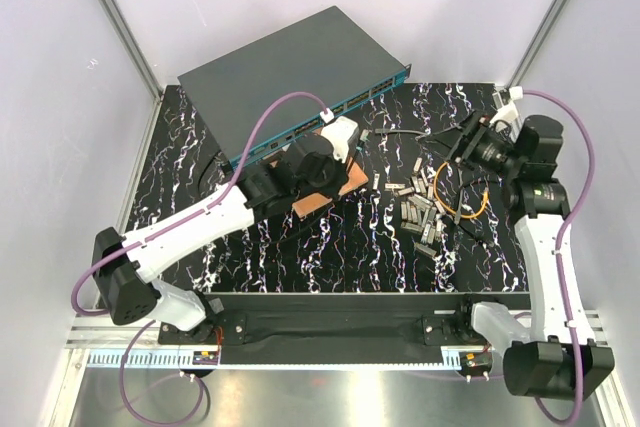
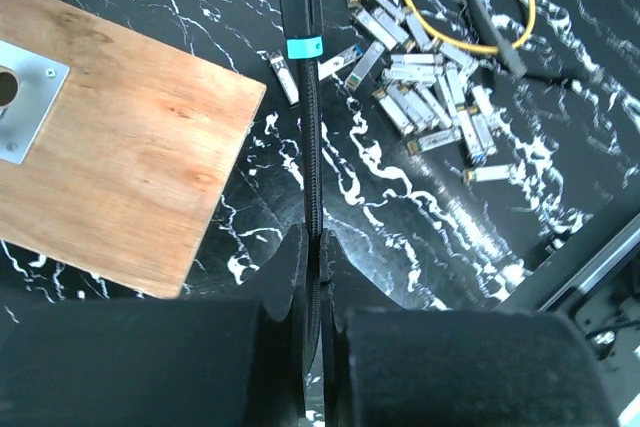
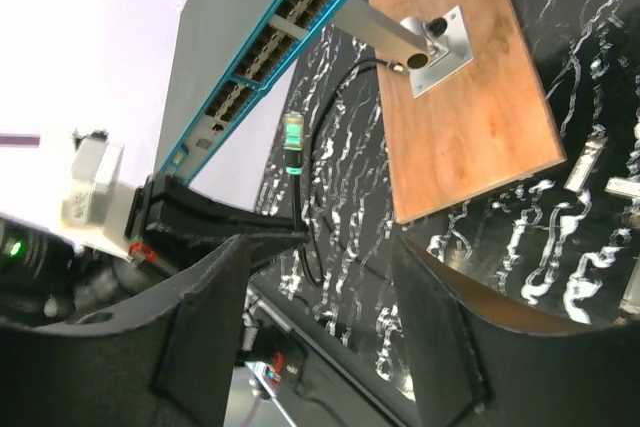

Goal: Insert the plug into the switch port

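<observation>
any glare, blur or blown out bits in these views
Top view: evenly lit and sharp throughout. Left wrist view: its own fingers are dark and soft up close, the cable and board beyond are crisp, and a pale sheen lies on the glossy tabletop. Right wrist view: the wall beside the switch is blown out white, and its near fingers are shadowy and out of focus.

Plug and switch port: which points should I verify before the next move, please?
1. Left gripper shut on the black cable: ok.
2. Plug free at the cable's end: ok.
3. Plug in a port of the switch: not ok, it is apart from it.
4. Plug lined up with a port: cannot tell.
5. Right gripper open and empty: ok.
</observation>
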### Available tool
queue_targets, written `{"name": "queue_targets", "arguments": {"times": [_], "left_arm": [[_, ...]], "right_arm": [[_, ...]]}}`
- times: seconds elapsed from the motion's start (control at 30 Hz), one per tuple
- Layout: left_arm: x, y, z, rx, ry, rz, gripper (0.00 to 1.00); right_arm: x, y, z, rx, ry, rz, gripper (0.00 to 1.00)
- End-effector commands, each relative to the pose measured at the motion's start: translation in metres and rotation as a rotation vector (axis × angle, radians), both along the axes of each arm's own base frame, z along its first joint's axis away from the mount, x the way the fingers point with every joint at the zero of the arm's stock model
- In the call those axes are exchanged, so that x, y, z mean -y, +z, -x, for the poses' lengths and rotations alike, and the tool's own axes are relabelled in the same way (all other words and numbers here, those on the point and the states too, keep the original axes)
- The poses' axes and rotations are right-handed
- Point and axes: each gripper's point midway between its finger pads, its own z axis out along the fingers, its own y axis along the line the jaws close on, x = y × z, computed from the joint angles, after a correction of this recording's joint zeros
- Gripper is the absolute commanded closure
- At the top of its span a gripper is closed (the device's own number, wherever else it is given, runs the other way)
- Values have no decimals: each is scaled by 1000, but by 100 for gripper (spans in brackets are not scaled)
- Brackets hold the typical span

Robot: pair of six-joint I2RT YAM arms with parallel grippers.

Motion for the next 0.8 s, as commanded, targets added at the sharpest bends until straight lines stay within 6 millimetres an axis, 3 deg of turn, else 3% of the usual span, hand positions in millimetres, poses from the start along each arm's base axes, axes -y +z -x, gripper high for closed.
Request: {"name": "queue_targets", "arguments": {"times": [0.0, 0.03, 0.1, 0.33, 0.77], "left_arm": [[9, 44, -10, 37, 105, 136, 100], [10, 49, -11, 36, 109, 152, 100], [12, 50, -8, 14, 113, 166, 100], [25, 61, -3, -9, 111, 186, 100], [39, 61, -4, -29, 94, 202, 100]], "right_arm": [[-12, 8, -13, 27, -50, -62, 36], [-13, 11, -15, 45, -60, -65, 36], [-33, 8, -10, 34, -21, -78, 37], [-58, 6, -23, 29, -3, -51, 41], [-85, 20, -38, 92, 33, -27, 47]]}}
